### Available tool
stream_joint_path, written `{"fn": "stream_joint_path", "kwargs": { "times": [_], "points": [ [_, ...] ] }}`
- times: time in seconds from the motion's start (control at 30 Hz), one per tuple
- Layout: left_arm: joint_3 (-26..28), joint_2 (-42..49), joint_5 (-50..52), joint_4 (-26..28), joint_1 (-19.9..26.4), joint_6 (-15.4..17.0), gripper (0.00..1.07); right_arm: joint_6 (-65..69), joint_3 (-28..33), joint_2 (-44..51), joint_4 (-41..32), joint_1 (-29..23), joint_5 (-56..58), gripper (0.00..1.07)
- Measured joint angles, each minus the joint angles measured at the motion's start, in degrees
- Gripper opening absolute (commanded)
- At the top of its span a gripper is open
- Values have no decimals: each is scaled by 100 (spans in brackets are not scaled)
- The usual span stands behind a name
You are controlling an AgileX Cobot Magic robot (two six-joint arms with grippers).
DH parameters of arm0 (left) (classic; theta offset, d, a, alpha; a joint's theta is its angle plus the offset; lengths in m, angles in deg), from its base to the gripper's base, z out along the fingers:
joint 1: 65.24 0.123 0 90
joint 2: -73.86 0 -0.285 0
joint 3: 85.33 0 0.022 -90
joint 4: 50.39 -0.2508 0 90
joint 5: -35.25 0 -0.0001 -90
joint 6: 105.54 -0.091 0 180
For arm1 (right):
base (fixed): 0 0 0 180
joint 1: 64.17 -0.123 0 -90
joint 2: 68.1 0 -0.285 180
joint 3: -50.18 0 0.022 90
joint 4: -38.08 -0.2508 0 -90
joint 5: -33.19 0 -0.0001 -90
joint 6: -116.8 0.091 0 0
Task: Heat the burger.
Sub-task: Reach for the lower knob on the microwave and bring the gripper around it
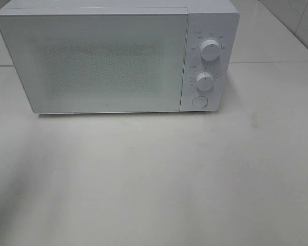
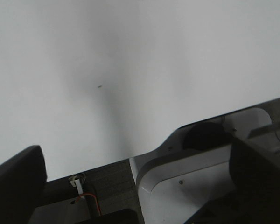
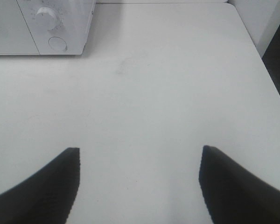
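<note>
The burger is out of view. A white microwave [image 1: 92, 61] stands at the back of the table with its door shut; its corner also shows in the right wrist view as the microwave [image 3: 60, 28]. Neither arm appears in the exterior high view. My right gripper [image 3: 140, 150] hovers open over bare tabletop, well in front and to the right of the microwave, with nothing between its dark fingers [image 3: 51, 186]. My left gripper [image 2: 137, 182] is open and empty over the table's edge, two dark fingers [image 2: 16, 184] showing.
The microwave's panel carries two round knobs [image 1: 210, 49] [image 1: 205, 81] and a round button [image 1: 199, 101]. The white table [image 1: 154, 179] spreads in front of it. A white machine housing [image 2: 186, 172] and wires sit below the table edge. A tiled wall rises at back right.
</note>
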Motion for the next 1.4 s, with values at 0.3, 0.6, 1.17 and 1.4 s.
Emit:
{"fn": "stream_joint_path", "kwargs": {
  "times": [0.3, 0.6, 1.17, 1.4],
  "points": [
    [0, 1788, -120, -980, 1272, 602, 100, 0, 0, 0, 0, 0, 0, 70],
    [0, 3885, -149, -751, 1358, 602, 100, 0, 0, 0, 0, 0, 0, 70],
    [-1707, 6050, -183, -286, 1358, 40, 100, 0, 0, 0, 0, 0, 0, 70],
    [-2143, 6199, 372, -269, 1358, 40, 100, 0, 0, 0, 0, 0, 0, 70]
  ]
}}
